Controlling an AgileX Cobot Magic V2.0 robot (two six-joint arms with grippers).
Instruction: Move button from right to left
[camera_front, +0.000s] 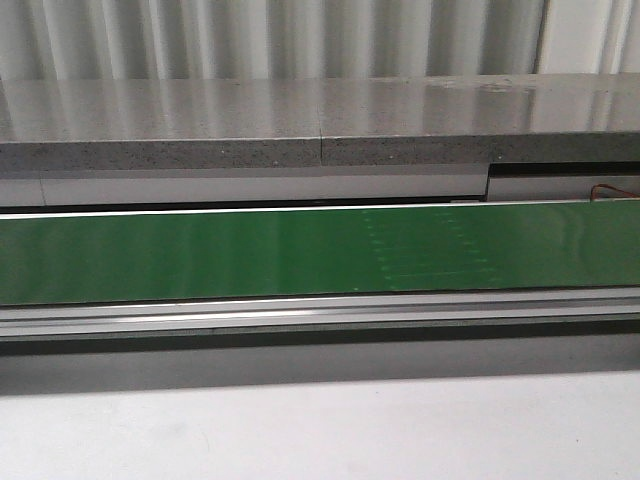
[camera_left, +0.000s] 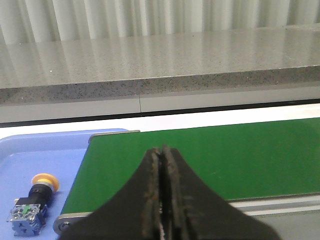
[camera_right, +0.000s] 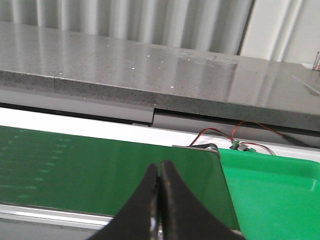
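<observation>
As far as the three views allowed a judgement, the transfer appeared to be at its finish rather than its start: the button lay in the blue tray at the left end of the green conveyor belt, which is the destination side, and neither arm held anything. The green tray at the right end of the belt showed no button in the part visible; its far portion lay outside the picture.

The left gripper had its fingers pressed together with no gap and nothing between them, hanging above the belt's left end, apart from the button. The right gripper was likewise closed on nothing, over the belt's right end just beside the green tray. Neither gripper appeared in the front view, which showed only the belt, its rail and the grey stone ledge behind.

The button lay on its side on the tray floor. Its long axis ran diagonally across the tray floor, the yellow-orange cap pointing away from the camera and toward the belt's end roller, the blue-and-grey contact block toward the camera. It stood near the roller but not touching it.

Judgement: if this piece is counted delivered, the next move calls for no grasp. Should another button arrive at the right, the right fingers would first need to spread
</observation>
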